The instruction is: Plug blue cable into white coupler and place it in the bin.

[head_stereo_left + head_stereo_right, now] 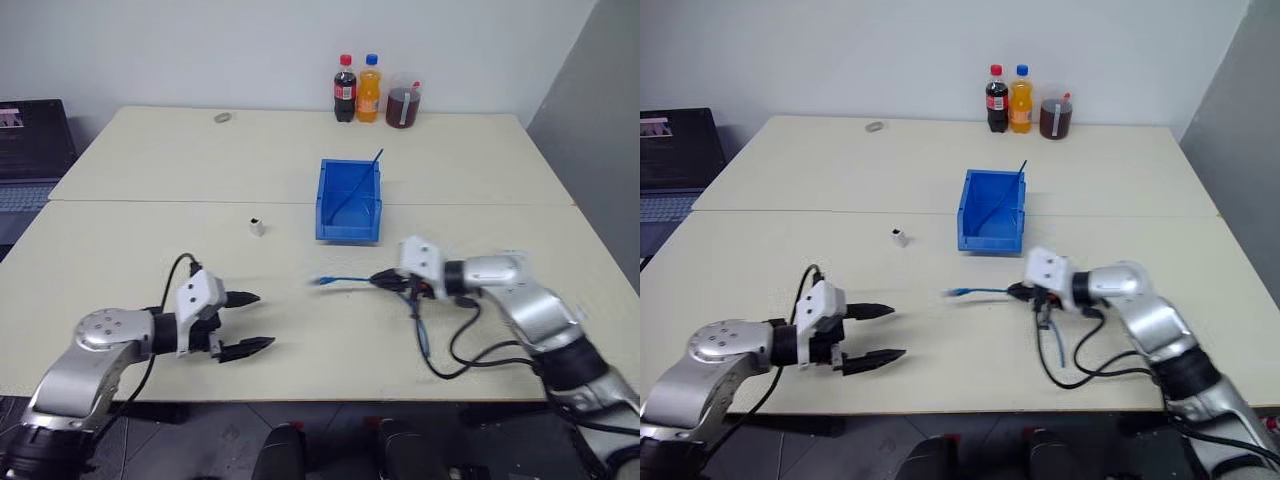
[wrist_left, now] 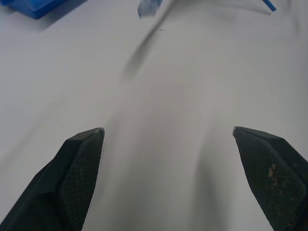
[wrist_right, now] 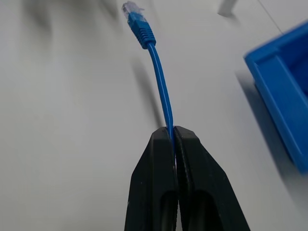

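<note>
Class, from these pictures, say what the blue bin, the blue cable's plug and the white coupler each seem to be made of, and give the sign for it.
Bin: seemingly moulded plastic, even bright blue, thin upright walls.
Blue cable: flexible, smooth blue sheath, probably plastic or rubber; its plug looks like clear hard plastic behind a ribbed blue boot.
White coupler: small, boxy, probably plastic; finish too small to tell.
</note>
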`<control>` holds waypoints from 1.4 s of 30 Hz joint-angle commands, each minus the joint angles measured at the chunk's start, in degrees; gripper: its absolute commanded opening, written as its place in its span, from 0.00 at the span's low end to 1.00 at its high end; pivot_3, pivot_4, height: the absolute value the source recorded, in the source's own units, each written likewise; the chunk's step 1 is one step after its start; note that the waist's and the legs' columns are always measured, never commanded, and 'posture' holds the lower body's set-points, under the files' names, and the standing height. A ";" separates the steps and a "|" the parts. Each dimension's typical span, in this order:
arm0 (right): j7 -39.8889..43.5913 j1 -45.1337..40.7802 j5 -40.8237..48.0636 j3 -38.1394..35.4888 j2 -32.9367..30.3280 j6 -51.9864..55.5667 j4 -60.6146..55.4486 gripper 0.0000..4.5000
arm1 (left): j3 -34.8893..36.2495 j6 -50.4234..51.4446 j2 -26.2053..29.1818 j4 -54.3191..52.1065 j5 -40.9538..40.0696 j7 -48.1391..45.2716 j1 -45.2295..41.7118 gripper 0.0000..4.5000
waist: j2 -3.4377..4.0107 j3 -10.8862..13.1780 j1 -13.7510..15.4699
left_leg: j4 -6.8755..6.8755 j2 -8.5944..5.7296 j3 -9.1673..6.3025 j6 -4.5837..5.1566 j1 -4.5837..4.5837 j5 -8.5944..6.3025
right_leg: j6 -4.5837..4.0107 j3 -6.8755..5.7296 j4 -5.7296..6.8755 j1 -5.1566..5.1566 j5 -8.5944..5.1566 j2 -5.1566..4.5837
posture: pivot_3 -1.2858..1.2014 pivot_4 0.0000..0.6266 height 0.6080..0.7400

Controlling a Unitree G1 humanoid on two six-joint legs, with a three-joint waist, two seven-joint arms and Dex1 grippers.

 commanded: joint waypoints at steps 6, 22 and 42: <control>0.90 -8.14 -4.79 4.44 10.80 -10.33 15.19 0.11 | 4.72 -0.07 1.21 -1.37 -0.71 0.95 2.80 1.00 | -0.03 0.02 0.60 | -0.04 0.01 0.01 0.00 -0.02 -0.01 | -0.28 -0.04 0.00 -0.04 0.09 -0.01 | 0.52 0.24 1.00; 10.53 2.32 4.68 -2.22 -1.91 5.03 -11.07 0.76 | -3.58 -6.90 -1.56 14.39 6.87 -0.28 -11.41 1.00 | -0.01 0.03 1.17 | -0.01 0.01 -0.04 -0.01 -0.03 0.00 | -0.29 -0.12 0.05 0.00 0.09 0.00 | 0.52 0.24 1.00; 3.62 6.94 9.53 -7.06 -5.15 16.04 -23.79 0.76 | -12.24 -16.62 -6.18 26.53 14.27 -4.31 -17.35 0.50 | -0.03 0.00 0.93 | 0.01 0.02 -0.03 0.00 0.01 0.00 | -0.27 -0.07 0.06 0.01 0.08 0.05 | 0.52 0.24 1.00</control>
